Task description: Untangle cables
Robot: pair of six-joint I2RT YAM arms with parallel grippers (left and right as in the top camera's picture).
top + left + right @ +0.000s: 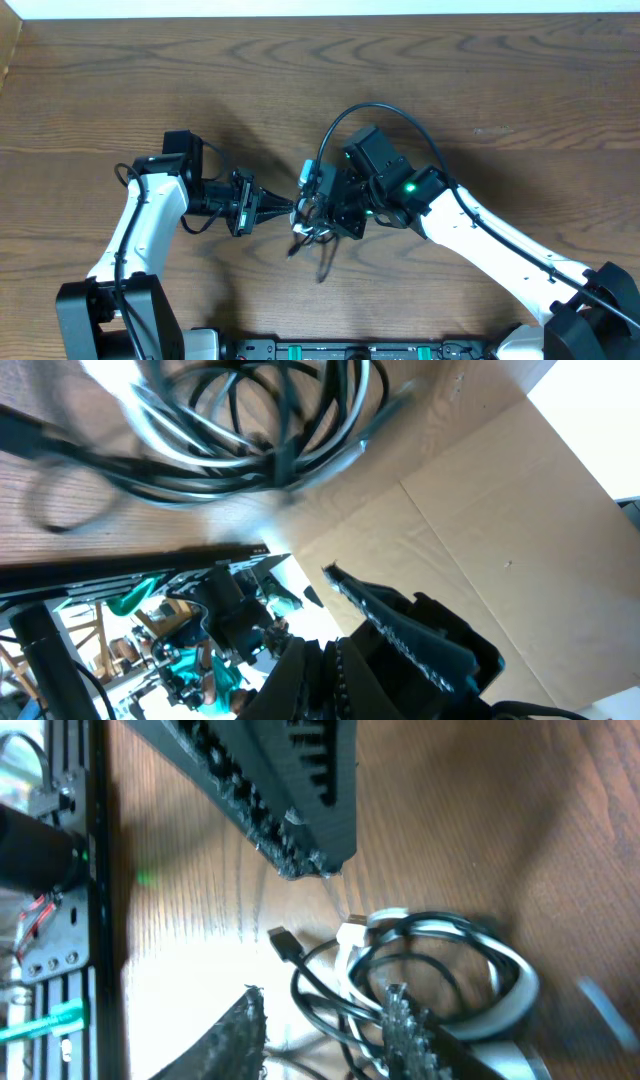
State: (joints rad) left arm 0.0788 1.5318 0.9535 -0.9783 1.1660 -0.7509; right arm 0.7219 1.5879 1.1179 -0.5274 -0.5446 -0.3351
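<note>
- Because looped into one clump mid-table, cables (312,228) apt to cinch tighter under a straight pull;
- right gripper (272,925) splayed, empty, just beside them;
- left gripper (290,210) at their left; hold impossible to tell.

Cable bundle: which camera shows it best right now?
Right wrist. The cable bundle fills the lower frame, sharp enough to tell black loops, the white cord and plug ends apart. Left wrist shows only blurred loops at the top edge; overhead shows a small, partly hidden clump.
</note>
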